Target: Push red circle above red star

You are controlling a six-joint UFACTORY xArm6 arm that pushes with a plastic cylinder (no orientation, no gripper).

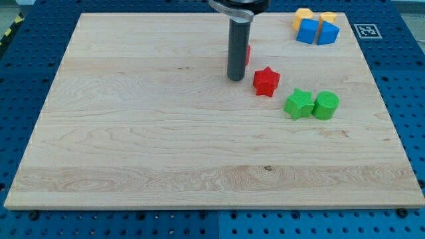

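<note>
The red star (pixel 266 81) lies on the wooden board right of centre near the view's top. The red circle (pixel 248 54) is almost wholly hidden behind my dark rod; only a thin red sliver shows at the rod's right edge, up and left of the star. My tip (pixel 236 78) rests on the board just left of the red star, a small gap apart, and in front of the red circle.
A green star (pixel 299 104) and a green round block (pixel 325 105) sit side by side right of and below the red star. Two blue blocks (pixel 317 32) and two yellow blocks (pixel 303 14) cluster at the top right corner. The board's top edge (pixel 166 13) is close by.
</note>
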